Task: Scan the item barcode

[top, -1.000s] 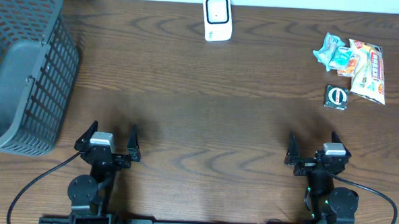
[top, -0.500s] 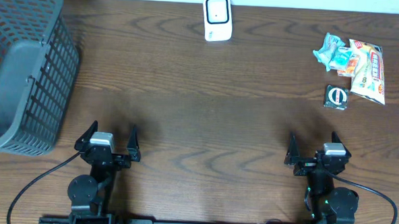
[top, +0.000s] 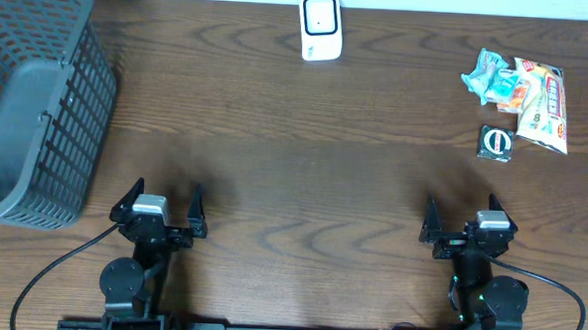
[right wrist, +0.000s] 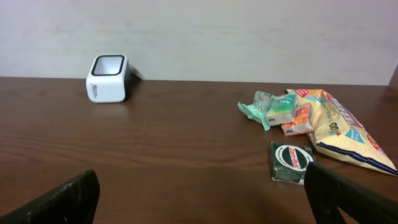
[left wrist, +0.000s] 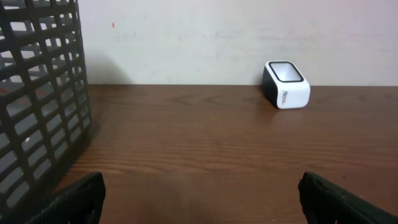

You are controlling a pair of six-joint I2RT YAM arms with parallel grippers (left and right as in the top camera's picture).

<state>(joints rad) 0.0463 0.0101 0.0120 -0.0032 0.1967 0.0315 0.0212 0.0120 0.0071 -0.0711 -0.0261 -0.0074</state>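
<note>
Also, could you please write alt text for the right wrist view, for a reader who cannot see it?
A cluster of snack packets lies at the right of a wooden table, with a white scanner far left near the wall. The open right gripper frames the bottom corners, holding nothing.

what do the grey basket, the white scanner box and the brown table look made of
grey lattice basket: likely moulded plastic, matte; uniform colour, even grid holes.
white box scanner: likely hard plastic, smooth, dark-rimmed pale glassy window.
brown table: wood or wood-look laminate; grain shows, cannot tell which.
</note>
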